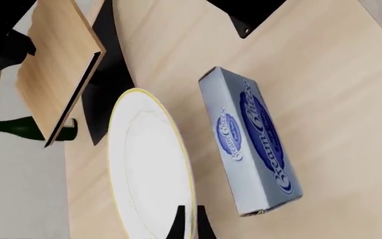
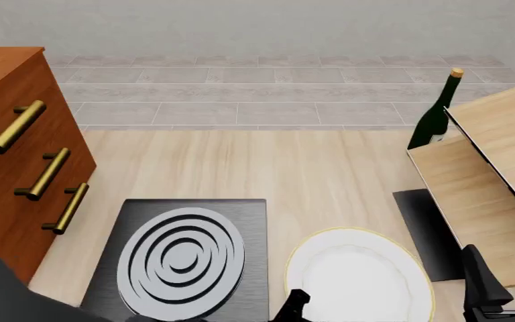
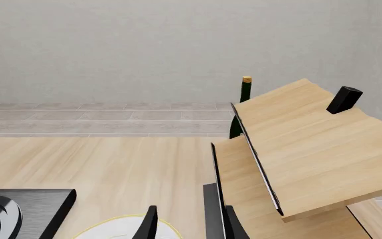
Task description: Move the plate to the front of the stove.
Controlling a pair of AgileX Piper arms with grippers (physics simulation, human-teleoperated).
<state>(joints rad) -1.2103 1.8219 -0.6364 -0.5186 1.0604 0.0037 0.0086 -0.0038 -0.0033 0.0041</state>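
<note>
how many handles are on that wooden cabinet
3, all brass bars on the cabinet at the table's left: top handle, middle handle, bottom handle. There are no lower ones.

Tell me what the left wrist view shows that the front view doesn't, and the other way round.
Only the left wrist view shows a blue cream cheese box lying beside the plate. Only the front view shows the stove with its ring burner and the wooden drawer cabinet. Both show the plate, the green bottle, the wooden shelf and the dark mat.
</note>
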